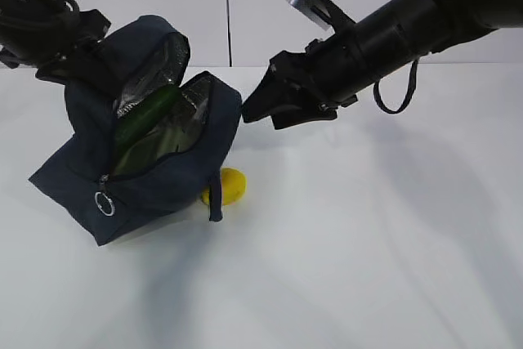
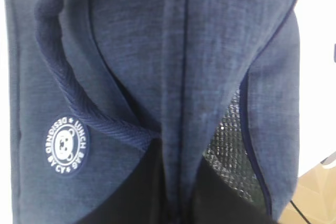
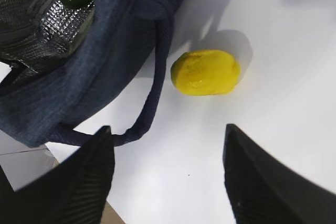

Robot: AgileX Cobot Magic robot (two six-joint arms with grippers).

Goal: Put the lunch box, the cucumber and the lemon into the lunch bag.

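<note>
Lunch bag (image 1: 155,177) tilted on worktop (image 1: 368,267), mouth open, pinched at the rear fabric by left hand (image 2: 176,203); cucumber (image 1: 145,120) inside. Lemon (image 3: 206,72) beside bag, near strap (image 3: 152,93). Right hand (image 3: 168,177) wide, empty, above lemon. Lunch box unseen. Risks: strap caught in grasp; lemon rolling; bag sagging shut.

The left arm reaches in from the upper left corner of the exterior view, its black wrist angled down and to the right. The left tool (image 2: 176,192) shows in its wrist view only as dark fingers (image 2: 142,187) at the bottom edge, pinched together on blue fabric. The right arm slants down from the upper right. The right tool (image 3: 168,177) hangs above the desk, its two black fingers (image 3: 84,182) spread wide, nothing between them.
</note>
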